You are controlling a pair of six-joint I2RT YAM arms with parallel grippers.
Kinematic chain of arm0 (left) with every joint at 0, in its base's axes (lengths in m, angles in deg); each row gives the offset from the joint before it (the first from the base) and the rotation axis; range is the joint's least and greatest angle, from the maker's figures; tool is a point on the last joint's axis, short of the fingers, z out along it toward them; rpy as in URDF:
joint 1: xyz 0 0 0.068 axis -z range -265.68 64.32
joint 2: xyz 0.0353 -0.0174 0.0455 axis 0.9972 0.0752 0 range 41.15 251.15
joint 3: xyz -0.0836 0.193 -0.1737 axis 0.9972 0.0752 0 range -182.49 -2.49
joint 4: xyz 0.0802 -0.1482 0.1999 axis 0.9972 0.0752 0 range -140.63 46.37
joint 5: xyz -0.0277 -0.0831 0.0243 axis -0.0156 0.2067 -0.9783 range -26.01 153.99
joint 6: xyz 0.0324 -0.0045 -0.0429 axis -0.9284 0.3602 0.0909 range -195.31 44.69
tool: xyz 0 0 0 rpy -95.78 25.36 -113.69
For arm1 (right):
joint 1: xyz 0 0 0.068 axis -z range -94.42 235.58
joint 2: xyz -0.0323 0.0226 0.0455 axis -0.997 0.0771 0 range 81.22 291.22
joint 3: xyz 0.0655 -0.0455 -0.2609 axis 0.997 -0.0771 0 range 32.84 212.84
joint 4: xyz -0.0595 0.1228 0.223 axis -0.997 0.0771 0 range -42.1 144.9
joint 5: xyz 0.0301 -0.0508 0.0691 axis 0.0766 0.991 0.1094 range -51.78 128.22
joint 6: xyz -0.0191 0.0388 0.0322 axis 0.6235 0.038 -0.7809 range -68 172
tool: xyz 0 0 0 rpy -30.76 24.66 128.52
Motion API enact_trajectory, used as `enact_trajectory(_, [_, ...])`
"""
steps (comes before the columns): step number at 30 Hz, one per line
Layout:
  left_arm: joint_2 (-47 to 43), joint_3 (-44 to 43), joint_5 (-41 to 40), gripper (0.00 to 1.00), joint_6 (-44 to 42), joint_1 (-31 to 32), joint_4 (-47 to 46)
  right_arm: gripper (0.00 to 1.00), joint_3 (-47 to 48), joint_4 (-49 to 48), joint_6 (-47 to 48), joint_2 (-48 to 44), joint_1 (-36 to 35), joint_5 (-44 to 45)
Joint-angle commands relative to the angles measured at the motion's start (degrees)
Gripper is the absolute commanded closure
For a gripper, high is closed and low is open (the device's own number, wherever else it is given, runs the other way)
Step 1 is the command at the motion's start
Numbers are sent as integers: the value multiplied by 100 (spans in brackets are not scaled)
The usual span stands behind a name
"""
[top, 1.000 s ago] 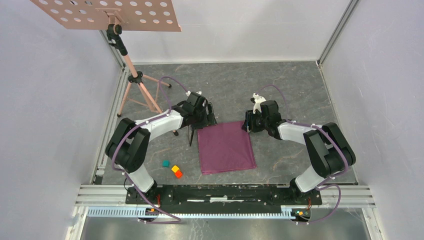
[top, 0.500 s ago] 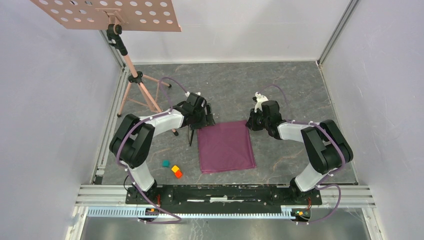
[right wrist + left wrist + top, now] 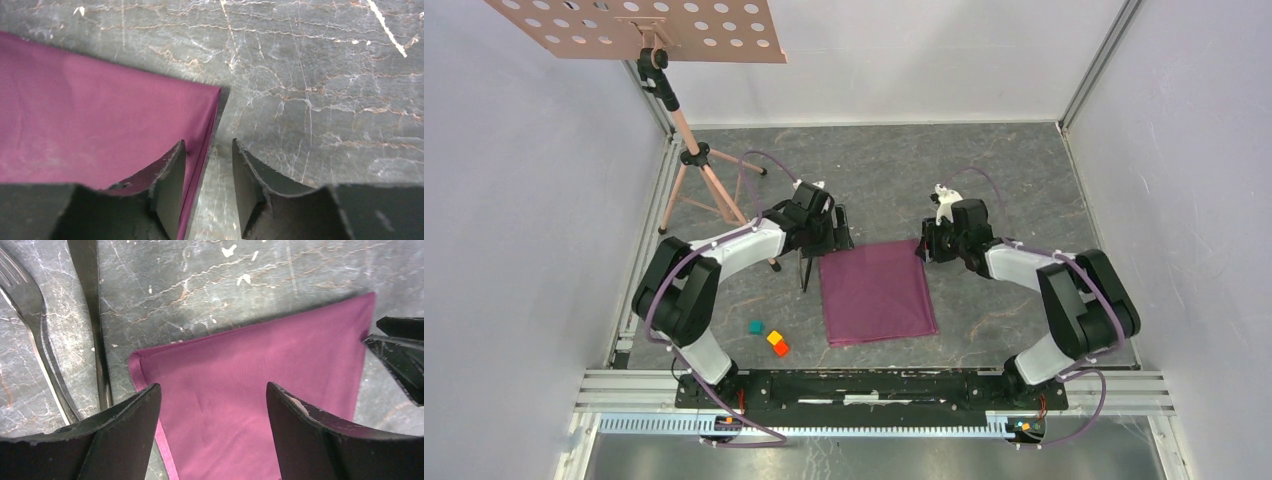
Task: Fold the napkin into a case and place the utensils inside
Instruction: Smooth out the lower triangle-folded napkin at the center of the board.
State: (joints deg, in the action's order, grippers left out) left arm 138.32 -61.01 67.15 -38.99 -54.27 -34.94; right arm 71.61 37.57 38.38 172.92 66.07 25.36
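Currently the plum-purple, slightly shiny square cloth napkin (image 3: 876, 292) lies flat on the grey marbled table (image 3: 1024, 170), its far corners under both grippers. Left gripper (image 3: 212, 387): jaws wide apart, straddling the far-left corner, nothing held. Right gripper (image 3: 207, 142): jaws narrowly apart over the far-right hem, unclamped. Risk: a missed or uneven pinch would skew the fold. The dark-handled fork (image 3: 22, 295) and slim dark knife (image 3: 90, 300) lie just outboard of the left finger; a sweep could drag them.
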Motion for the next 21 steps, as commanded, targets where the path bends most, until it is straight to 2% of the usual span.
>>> enact_trajectory(1, [-472,-64,295,16,-276,-4,33,51,-151,698,210,-800,-98,-203])
enact_trajectory(6, [-228,-111,373,16,-250,-2,-71,45,-1049,1019,160,-1773,-526,-312])
enact_trajectory(13, [40,-135,203,16,-317,-9,-91,43,-1957,1824,-165,-3018,-1014,-4])
enact_trajectory(17, [74,-107,198,17,-310,-6,-137,46,-2081,2130,-344,-3375,-1209,133])
enact_trajectory(21, [108,-98,143,17,-336,-4,-131,53,-2131,2271,-512,-3578,-1328,208])
